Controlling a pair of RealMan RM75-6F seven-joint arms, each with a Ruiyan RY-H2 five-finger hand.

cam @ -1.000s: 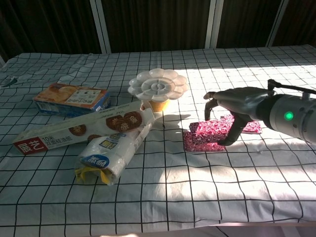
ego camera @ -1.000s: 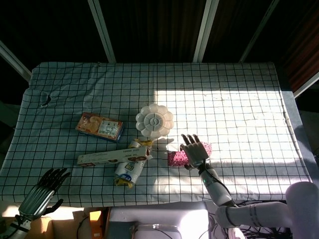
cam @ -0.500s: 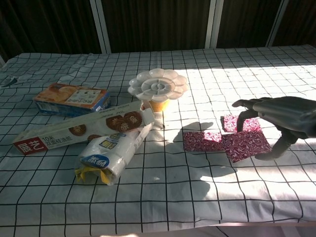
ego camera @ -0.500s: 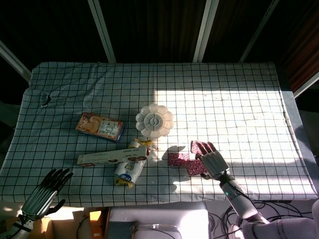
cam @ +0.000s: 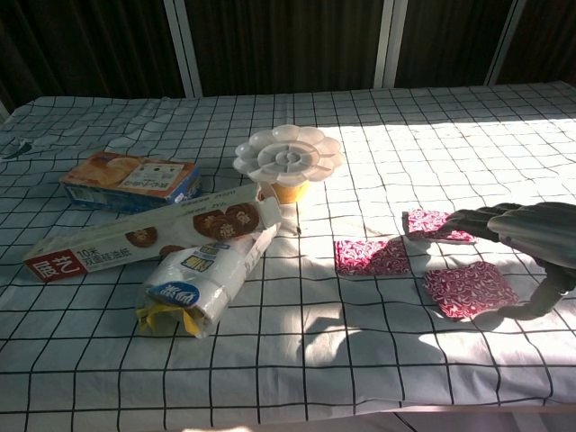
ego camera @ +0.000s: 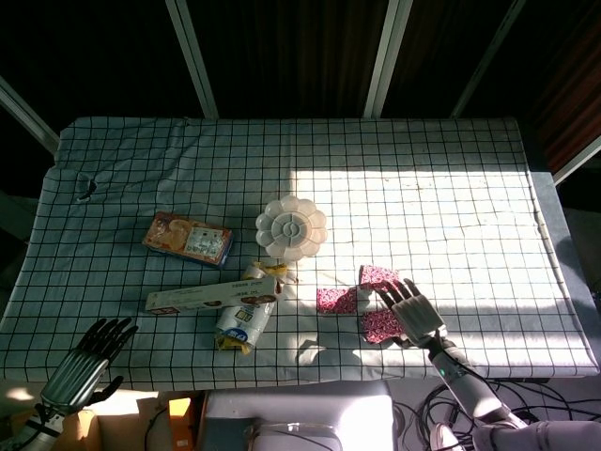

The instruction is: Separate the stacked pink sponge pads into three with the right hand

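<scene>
Three pink sponge pads (cam: 371,256) lie apart on desk (cam: 360,360); right hand (ego camera: 419,313) spread wide, holding nothing, beside them.

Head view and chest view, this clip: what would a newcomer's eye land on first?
Three pink sponge pads lie apart in the bright sunlit patch: one left, one further back, one nearest the front edge. The right hand hovers at the right beside them, fingers spread. In the shade to the left stands a white flower-shaped palette above a cluster of snack packages.
</scene>
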